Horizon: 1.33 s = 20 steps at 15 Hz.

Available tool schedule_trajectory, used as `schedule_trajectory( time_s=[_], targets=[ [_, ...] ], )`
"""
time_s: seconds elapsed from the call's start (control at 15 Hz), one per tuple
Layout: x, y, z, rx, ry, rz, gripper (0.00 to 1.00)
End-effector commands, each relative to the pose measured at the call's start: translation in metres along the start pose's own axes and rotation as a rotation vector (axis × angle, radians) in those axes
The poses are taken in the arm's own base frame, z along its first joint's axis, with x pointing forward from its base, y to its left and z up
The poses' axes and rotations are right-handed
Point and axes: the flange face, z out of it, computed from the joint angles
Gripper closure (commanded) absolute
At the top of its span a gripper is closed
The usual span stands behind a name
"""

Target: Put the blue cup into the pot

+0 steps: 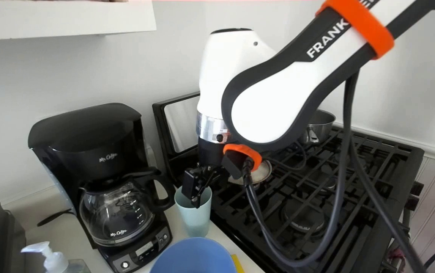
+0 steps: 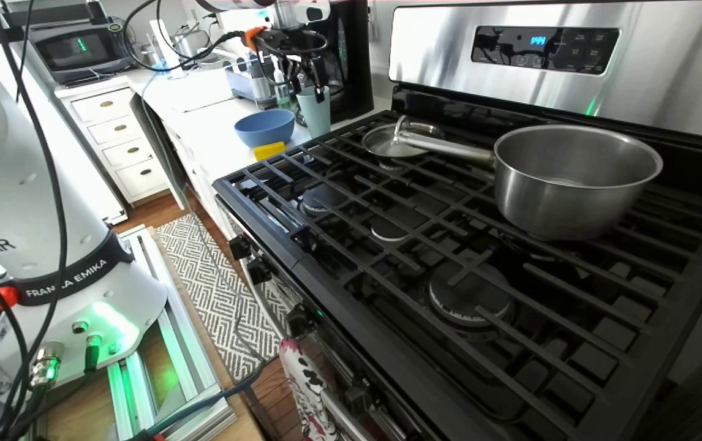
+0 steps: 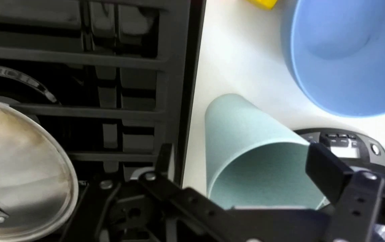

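Note:
The blue cup, a pale teal tumbler, stands upright on the counter beside the stove in both exterior views point(image 1: 194, 222) point(image 2: 319, 116). In the wrist view, the cup point(image 3: 239, 124) shows its open mouth between my fingers. My gripper point(image 1: 196, 199) is at the cup's rim, pointing down; it also shows in an exterior view point(image 2: 309, 89) and in the wrist view point(image 3: 246, 166). The fingers are spread wide, one on each side of the rim, the right one close to it or touching. The steel pot point(image 2: 571, 205) sits on the far burner; the arm partly hides the pot in an exterior view point(image 1: 322, 121).
A wide blue bowl point(image 1: 198, 258) stands close to the cup. A coffee maker point(image 1: 88, 132) with its carafe point(image 1: 117, 216) is on the cup's other side. A steel lid point(image 2: 381, 142) lies on the grates near the pot's handle point(image 2: 449, 147). A yellow block point(image 2: 269, 150) lies by the bowl.

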Motion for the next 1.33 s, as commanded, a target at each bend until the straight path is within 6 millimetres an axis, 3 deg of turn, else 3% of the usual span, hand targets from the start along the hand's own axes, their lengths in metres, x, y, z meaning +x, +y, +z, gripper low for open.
schedule_trajectory(
  time_s=[0.0, 0.27, 0.67, 0.8, 1.27],
  targets=[
    [0.030, -0.011, 0.002, 0.024, -0.001, 0.018, 0.00],
    [0.031, -0.012, 0.007, 0.023, -0.069, 0.027, 0.00],
    [0.027, 0.010, 0.019, 0.012, -0.126, 0.119, 0.01],
    [0.023, 0.009, 0.028, 0.006, -0.142, 0.124, 0.26],
    [0.018, -0.018, 0.028, 0.010, -0.095, 0.086, 0.75]
  ],
)
